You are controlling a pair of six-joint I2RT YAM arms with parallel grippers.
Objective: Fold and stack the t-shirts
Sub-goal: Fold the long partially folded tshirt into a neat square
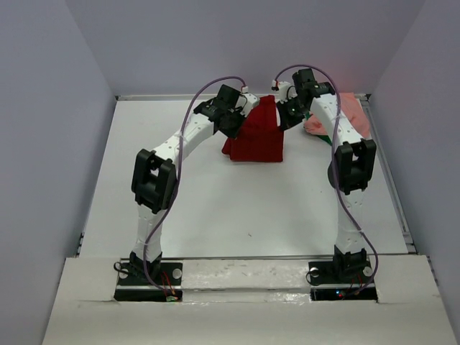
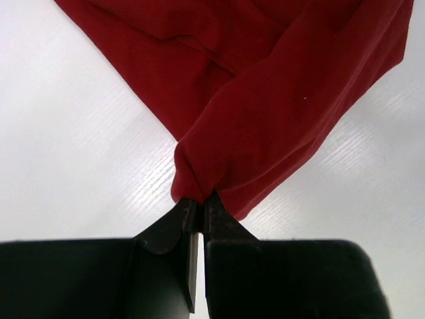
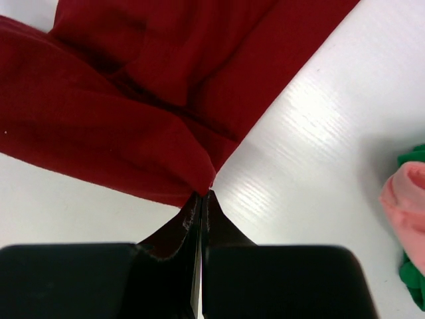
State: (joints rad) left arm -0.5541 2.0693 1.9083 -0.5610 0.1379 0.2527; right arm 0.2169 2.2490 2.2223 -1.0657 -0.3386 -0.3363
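Closest to the overhead camera sit my two bases [image 1: 244,273], and beyond them both arms reach to the far part of the table [image 1: 215,208]. Between the left gripper [image 1: 248,109] and the right gripper [image 1: 286,113] hangs the dark red t-shirt [image 1: 257,138], its held edge running left to right from one to the other and its body falling toward me, the lower hem on the table. Neither arm is nearer; each has a corner. I judge the fold has to carry this held edge away from me over the rest. The salmon pink t-shirt [image 1: 353,113] lies to my right, partly behind the right arm, with a speck of green fabric [image 1: 309,117] at its edge.

From the left wrist, the left gripper [image 2: 199,199] is pinched on a bunched corner of red cloth, which spreads away up the view; how many layers are caught I cannot tell.

From the right wrist, the right gripper [image 3: 202,194] is clamped tight on another red corner. Pink and green cloth are cut off at the right edge, so their shape stays unclear.
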